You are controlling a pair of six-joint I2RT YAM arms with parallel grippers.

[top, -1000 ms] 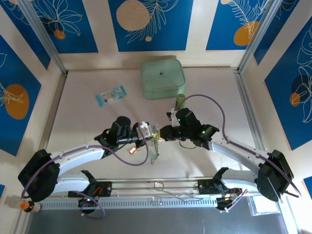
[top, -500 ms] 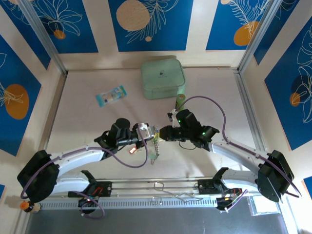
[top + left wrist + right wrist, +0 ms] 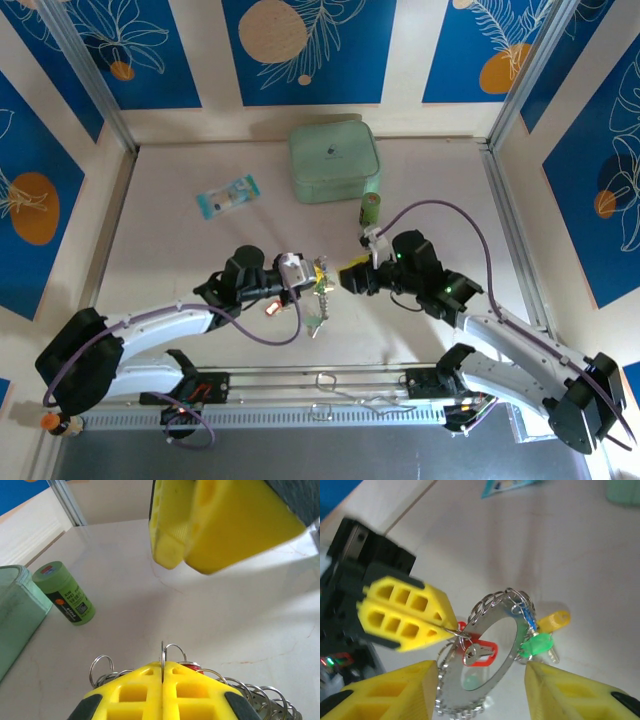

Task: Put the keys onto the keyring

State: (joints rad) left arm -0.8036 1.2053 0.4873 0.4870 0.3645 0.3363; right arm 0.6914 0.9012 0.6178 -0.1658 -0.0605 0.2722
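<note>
Backing off to its own side, the right gripper [image 3: 352, 278] now stands with jaws wide apart and nothing between them; a second ago it was nose to nose with the left gripper [image 3: 305, 272]. The left gripper is clamped tight on the beaded edge of the keyring [image 3: 454, 692], near the middle of the table [image 3: 180, 250]. The keys [image 3: 318, 318] cluster at the ring: the red key [image 3: 481, 652] lies across its hole, while the green key [image 3: 537, 643] and yellow key [image 3: 553, 620] sit at its far rim. Bare tabletop runs out to the side rails on both flanks. Behind, the mint-green case [image 3: 334, 162] sits with its lid closed, contents unseen. A green bottle [image 3: 370, 208] stands upright just beside its corner, and a small packet [image 3: 227, 196] lies well apart to the left.
</note>
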